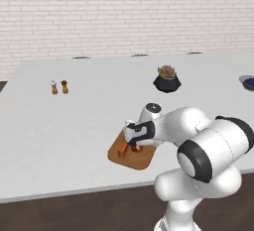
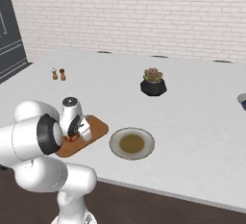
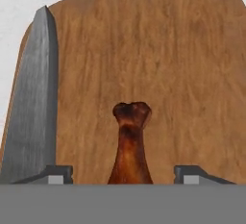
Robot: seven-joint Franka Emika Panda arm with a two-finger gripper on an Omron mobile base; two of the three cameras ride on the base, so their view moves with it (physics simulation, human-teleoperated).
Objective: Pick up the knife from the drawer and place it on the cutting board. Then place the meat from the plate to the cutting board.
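The jaws (image 1: 133, 145) hang low over the cutting board (image 1: 141, 159), which lies near the front edge of the white worktop (image 1: 74, 126); in the right base view the same board (image 2: 96, 128) sits just left of the plate (image 2: 132, 143), close beside it, though whether the two touch cannot be told. In the hand view the two fingertips (image 3: 57, 174) stand wide apart at the bottom, with the meat (image 3: 130, 143) between them and clear wood showing on either side, so the jaws are spread open and grip nothing. The meat is a reddish-brown piece with a knobbed, bone-like end, lying on the board (image 3: 182, 74) and pointing away from the hand. The knife (image 3: 33, 103) lies flat on the board too, along its edge to the left in that view, its grey blade tapering to a point away from the hand; its handle is out of the picture. From the left base view a bit of orange and red-brown shows under the hand on the board, too small to sort out. The plate carries a brownish centre and nothing else that can be made out. Farther back on the worktop stand a small potted plant (image 1: 166, 79) in a dark pot and a pair of little shakers (image 1: 59, 87) well to the left, and a dark blue-filled bowl (image 1: 247, 82) sits at the far right edge.
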